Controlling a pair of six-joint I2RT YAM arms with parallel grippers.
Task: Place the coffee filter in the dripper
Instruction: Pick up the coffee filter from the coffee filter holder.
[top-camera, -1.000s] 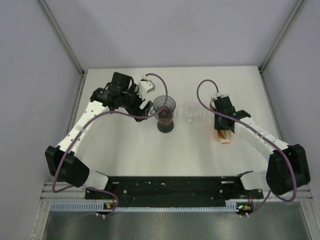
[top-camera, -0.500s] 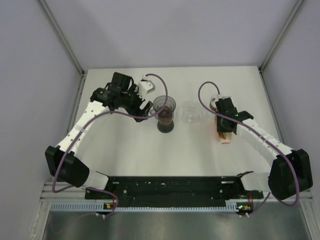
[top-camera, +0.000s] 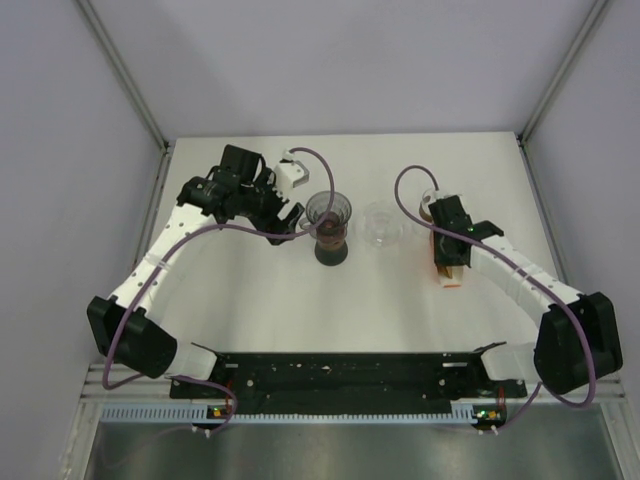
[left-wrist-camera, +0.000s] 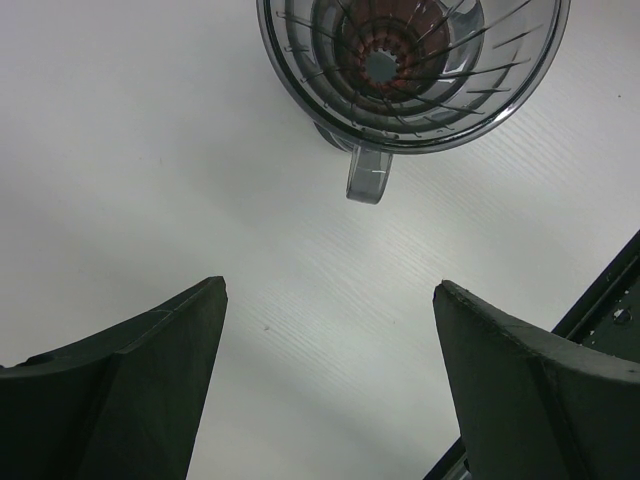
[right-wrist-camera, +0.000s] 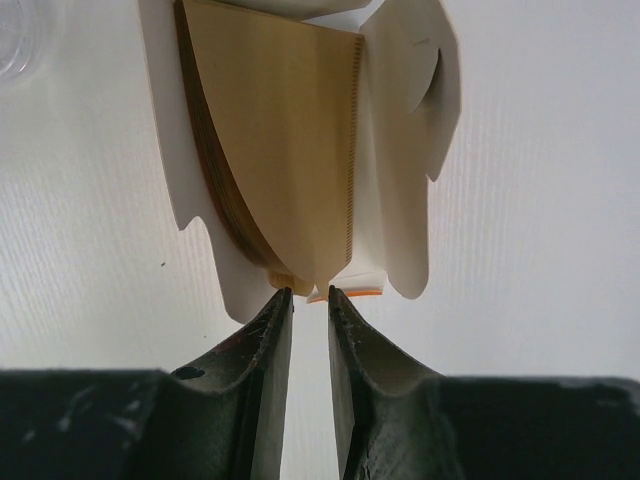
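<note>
Right wrist view: my right claw (right-wrist-camera: 310, 295) is drawn narrow, with a slim bare gap between the tips; the coffee filters (right-wrist-camera: 280, 140) lie just ahead, the stack's pointed lower end at my fingertips, touching or not I cannot tell; they sit in an opened white pack (right-wrist-camera: 405, 150) (orange strip on its lower edge, too small to read); filters tan, fanned, crimped along one seam; left wrist view: my left claw (left-wrist-camera: 330, 290) stands wide, the clear ribbed dripper (left-wrist-camera: 415, 70) ahead and apart, handle toward me.
</note>
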